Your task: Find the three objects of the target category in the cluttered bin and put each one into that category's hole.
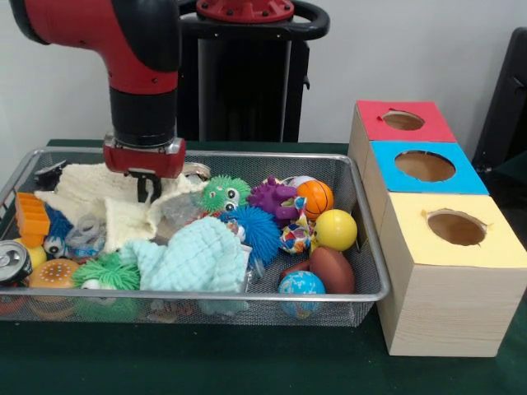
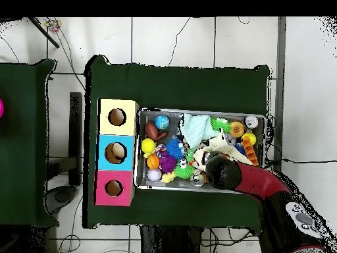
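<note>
So we've got the wire bin [image 1: 362,247] sitting on the worktop [image 1: 247,362], with three boxes [image 1: 449,271] lined up just to its right in the front view. Balls [image 1: 335,229] crowd the bin's box-side end, cloths [image 1: 198,259] the middle, and a can [image 1: 12,262] sits at the far left.

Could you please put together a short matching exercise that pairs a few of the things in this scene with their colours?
Things:
1. smooth ball at the bin's right side
2. middle box top
3. folded cloth at the bin's front
4. football

Colours:
a. brown
b. pale turquoise
c. yellow
d. blue

Pairs: 1-c, 2-d, 3-b, 4-a
</note>
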Motion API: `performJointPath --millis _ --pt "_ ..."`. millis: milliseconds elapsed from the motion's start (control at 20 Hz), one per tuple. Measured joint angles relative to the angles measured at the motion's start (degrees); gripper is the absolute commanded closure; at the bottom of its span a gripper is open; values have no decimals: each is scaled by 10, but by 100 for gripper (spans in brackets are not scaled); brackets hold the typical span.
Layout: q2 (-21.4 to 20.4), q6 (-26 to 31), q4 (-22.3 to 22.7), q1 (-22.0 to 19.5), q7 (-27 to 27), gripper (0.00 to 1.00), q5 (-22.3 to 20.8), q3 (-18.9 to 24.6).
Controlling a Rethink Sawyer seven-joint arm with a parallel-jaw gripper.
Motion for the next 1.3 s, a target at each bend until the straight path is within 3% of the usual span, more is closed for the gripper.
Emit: performJointPath --millis 550,1300 --pt "-36 20 15 82 0 100 26 -30" --pt "-14 -3 15 148 6 100 108 -58"
